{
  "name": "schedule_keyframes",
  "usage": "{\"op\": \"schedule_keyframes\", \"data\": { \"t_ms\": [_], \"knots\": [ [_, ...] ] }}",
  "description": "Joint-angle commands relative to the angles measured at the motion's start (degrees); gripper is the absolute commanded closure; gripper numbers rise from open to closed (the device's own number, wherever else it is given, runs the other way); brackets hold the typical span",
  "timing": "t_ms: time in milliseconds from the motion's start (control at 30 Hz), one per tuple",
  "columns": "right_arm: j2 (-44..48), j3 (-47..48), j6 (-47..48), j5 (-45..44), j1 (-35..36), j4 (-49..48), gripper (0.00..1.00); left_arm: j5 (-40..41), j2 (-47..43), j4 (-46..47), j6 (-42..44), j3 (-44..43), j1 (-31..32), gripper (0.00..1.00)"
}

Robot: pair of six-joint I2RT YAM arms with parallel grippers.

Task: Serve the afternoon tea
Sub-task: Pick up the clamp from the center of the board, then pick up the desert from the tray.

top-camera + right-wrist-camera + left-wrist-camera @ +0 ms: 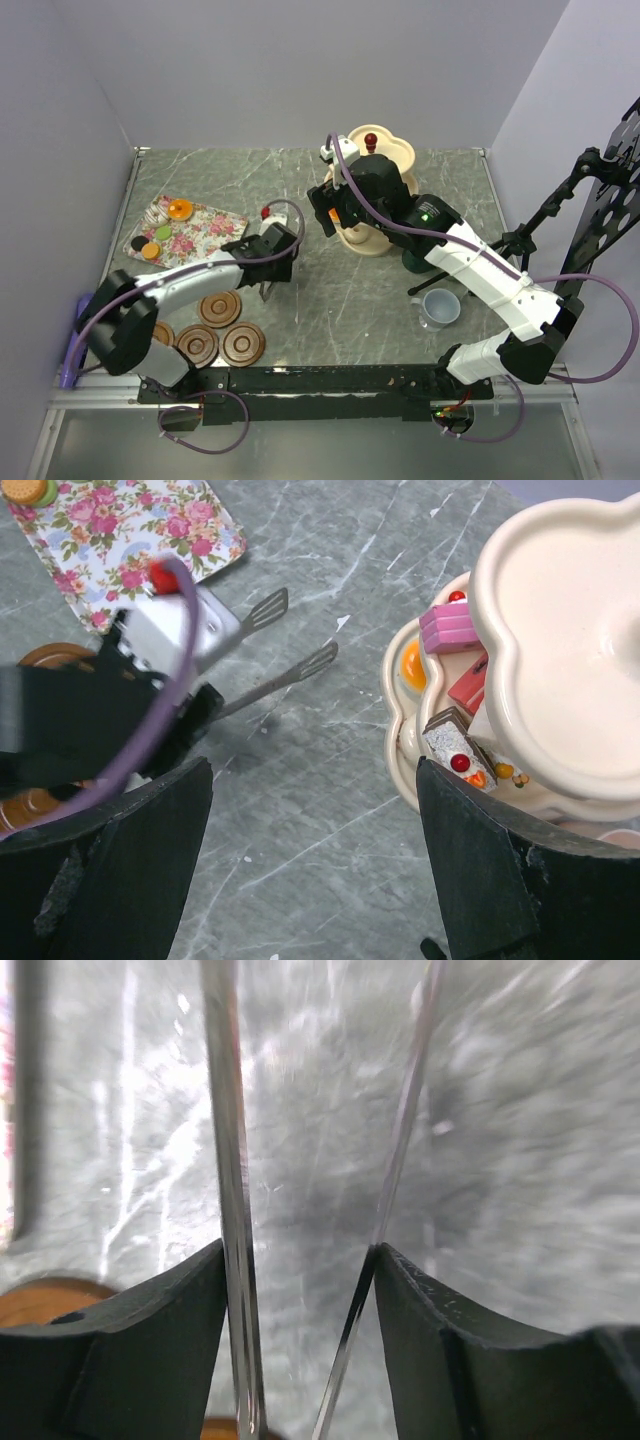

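The cream three-tier stand with its red knob stands at the back centre. In the right wrist view the stand holds a pink cake, a red one and a chocolate slice. More cakes lie on the floral tray. My right gripper is open and empty, just left of the stand. My left gripper is closing on thin metal tongs, low over the table. Several brown saucers lie front left. The pink and light green mugs are out of view.
A grey-blue mug stands front right. A dark green mug is partly hidden under my right arm. The tongs' tips point toward the stand. Walls close the table on three sides.
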State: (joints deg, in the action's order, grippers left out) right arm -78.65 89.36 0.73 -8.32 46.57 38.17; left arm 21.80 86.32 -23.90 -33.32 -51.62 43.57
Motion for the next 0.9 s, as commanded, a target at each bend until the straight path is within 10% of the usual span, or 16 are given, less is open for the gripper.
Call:
{"op": "schedule_keyframes", "data": {
  "t_ms": [0, 400, 867],
  "knots": [
    [0.96, 1.87, -0.03, -0.21, -0.34, -1.08, 0.11, -1.15, -6.95, -5.53, -3.06, -5.51, -1.91, 0.4],
    [1.13, 1.78, 0.76, -0.82, -0.34, -1.17, 0.11, -3.34, -15.83, -20.03, -1.58, -14.47, -19.12, 0.48],
    [1.57, 2.48, 3.4, -3.02, -0.51, -1.96, 0.11, -0.53, -3.55, -30.32, 6.42, -29.23, -34.25, 0.51]
  ]
}}
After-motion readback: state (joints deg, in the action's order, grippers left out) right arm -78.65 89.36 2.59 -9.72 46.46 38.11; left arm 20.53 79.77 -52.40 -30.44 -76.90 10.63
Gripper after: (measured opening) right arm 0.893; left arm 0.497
